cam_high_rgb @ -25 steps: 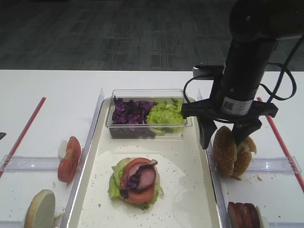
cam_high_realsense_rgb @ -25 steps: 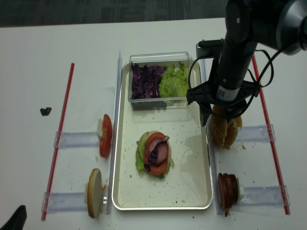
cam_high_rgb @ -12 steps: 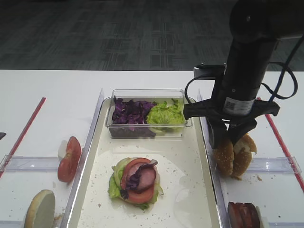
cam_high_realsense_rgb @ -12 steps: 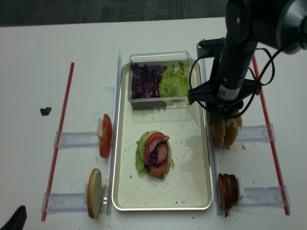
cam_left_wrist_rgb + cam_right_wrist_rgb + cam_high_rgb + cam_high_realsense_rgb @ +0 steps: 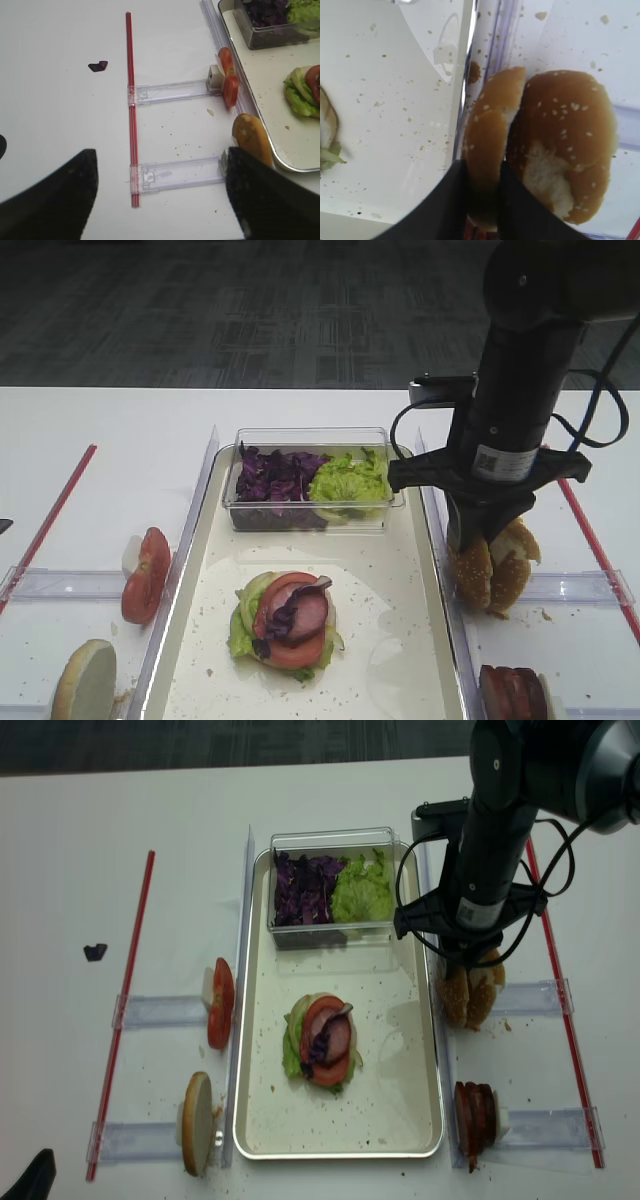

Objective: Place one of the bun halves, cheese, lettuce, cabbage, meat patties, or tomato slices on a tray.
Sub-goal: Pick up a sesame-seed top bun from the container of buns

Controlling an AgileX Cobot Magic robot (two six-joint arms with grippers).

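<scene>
Down at the right edge of the tray [image 5: 200, 530], the right gripper [image 5: 481, 200] has its two black fingers pinching the sesame-dotted bun top [image 5: 487, 145], a glossy golden-brown dome standing on edge. Touching it on the far side is a second brown bun half [image 5: 565, 145] with a torn white patch, both resting just outside the tray's raised metallic rim. Inside the cream, crumb-speckled tray lies a layered stack [image 5: 285, 625] of crinkly green leaf, red slices and a purple shred. Behind it a clear plastic tub [image 5: 310, 480] holds shredded purple cabbage [image 5: 272, 475] beside ruffled lettuce [image 5: 348, 480]. Round tomato slices [image 5: 146, 575] stand on edge left of the tray. The left gripper [image 5: 160, 195] shows blurred dark fingers spread wide over the white table [image 5: 60, 115].
</scene>
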